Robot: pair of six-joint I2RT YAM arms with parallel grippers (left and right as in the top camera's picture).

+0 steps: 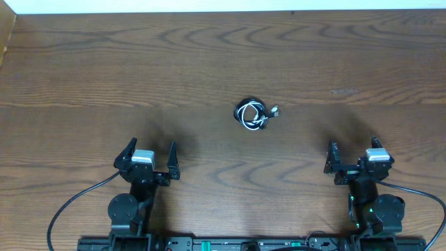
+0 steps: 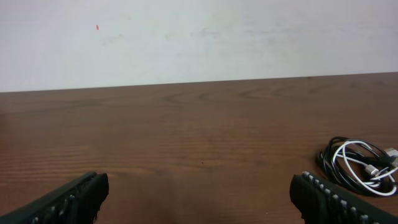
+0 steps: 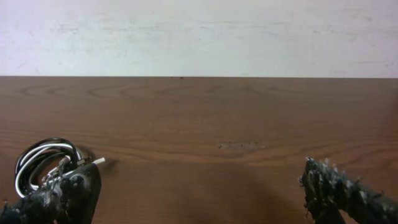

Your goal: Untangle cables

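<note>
The cables (image 1: 254, 114) lie as one small coiled bundle of black and white cords with small plug ends, near the middle of the wooden table. The bundle shows at the right edge of the left wrist view (image 2: 359, 165) and at the left edge of the right wrist view (image 3: 45, 163). My left gripper (image 1: 150, 151) is open and empty, near the front left, well short of the bundle. My right gripper (image 1: 354, 150) is open and empty at the front right. In both wrist views the fingers (image 2: 199, 196) (image 3: 200, 190) are spread wide over bare wood.
The wooden table (image 1: 104, 70) runs back to a white wall (image 2: 199, 37). A faint scuff mark (image 1: 345, 91) sits on the wood at the right. Thick black arm wires (image 1: 70, 206) loop at the front corners by the arm bases.
</note>
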